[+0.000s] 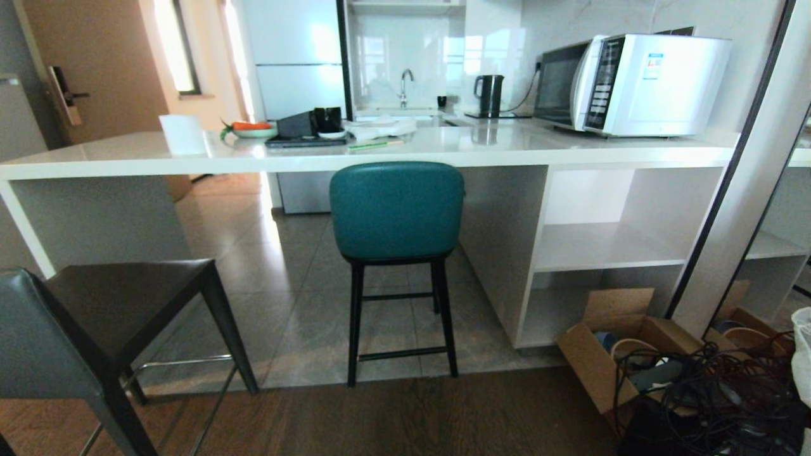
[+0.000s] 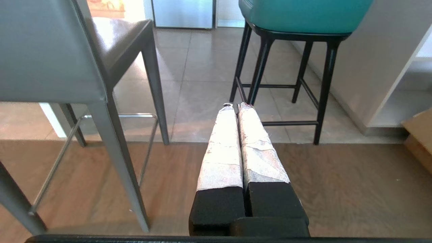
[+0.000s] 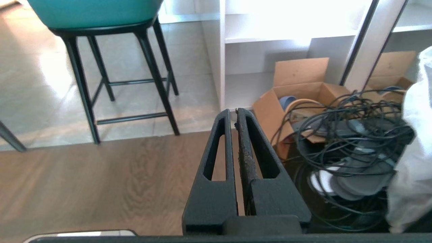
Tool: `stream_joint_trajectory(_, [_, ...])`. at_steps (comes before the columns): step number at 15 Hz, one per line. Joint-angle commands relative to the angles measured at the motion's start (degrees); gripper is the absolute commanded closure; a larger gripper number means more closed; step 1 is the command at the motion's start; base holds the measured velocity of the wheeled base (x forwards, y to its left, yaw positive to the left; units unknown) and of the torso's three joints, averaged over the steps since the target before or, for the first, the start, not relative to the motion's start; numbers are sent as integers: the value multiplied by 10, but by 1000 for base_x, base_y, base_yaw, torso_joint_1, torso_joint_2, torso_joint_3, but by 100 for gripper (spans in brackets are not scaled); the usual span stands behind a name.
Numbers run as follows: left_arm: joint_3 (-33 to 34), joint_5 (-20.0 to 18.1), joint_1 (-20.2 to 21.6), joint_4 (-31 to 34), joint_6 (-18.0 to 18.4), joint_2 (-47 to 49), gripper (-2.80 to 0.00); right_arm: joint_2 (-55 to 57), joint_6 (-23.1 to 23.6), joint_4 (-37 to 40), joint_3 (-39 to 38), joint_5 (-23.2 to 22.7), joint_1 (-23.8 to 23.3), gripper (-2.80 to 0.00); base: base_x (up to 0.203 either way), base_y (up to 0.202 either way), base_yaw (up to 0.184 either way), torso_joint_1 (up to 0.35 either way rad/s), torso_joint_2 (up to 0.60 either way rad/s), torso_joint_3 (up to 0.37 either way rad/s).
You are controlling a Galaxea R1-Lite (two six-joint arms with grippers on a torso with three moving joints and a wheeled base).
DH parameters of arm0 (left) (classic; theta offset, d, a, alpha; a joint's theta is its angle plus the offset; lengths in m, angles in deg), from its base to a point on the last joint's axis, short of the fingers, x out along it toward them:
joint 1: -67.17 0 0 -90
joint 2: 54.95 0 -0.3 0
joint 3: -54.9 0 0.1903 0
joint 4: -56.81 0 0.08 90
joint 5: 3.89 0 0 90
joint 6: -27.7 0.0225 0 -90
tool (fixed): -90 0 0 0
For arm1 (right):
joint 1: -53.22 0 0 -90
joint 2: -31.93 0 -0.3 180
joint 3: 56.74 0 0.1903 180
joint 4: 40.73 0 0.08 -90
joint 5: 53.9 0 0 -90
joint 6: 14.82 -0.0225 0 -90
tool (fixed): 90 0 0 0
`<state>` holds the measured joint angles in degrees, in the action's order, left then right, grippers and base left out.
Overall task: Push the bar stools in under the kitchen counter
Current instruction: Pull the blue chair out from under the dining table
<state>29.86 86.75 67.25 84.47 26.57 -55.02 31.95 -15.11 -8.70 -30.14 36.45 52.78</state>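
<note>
Dark-grey leather stool (image 1: 95, 329) stands clear of the white counter's front edge (image 1: 380, 155).
Left gripper (image 2: 236, 105), closed and empty, is nearer it; right gripper (image 3: 233, 110) likewise closed; teal stool (image 1: 396, 212) is already at the edge.

A white microwave (image 1: 633, 82) is sitting at the right, with a black kettle (image 1: 488, 95) just beside it. A plate of what may be vegetables (image 1: 252, 128) is lying further left. 1 open cardboard box (image 1: 618, 345) is resting on the floor, touching a tangle of black cables (image 1: 716, 392).
</note>
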Motion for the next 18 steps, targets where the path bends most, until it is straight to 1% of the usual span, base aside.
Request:
stream_joint_trajectory(1, [0, 1, 0, -1, 0, 1, 0, 1, -1, 0, 0, 0, 0, 0, 0, 0, 0, 0, 0, 0])
stream_joint_trajectory(8, [0, 1, 0, 0, 0, 1, 0, 1, -1, 0, 0, 0, 0, 0, 0, 0, 0, 0, 0, 0])
stream_joint_trajectory(18, [0, 1, 0, 0, 0, 1, 0, 1, -1, 0, 0, 0, 0, 0, 188, 0, 3, 1, 3, 2])
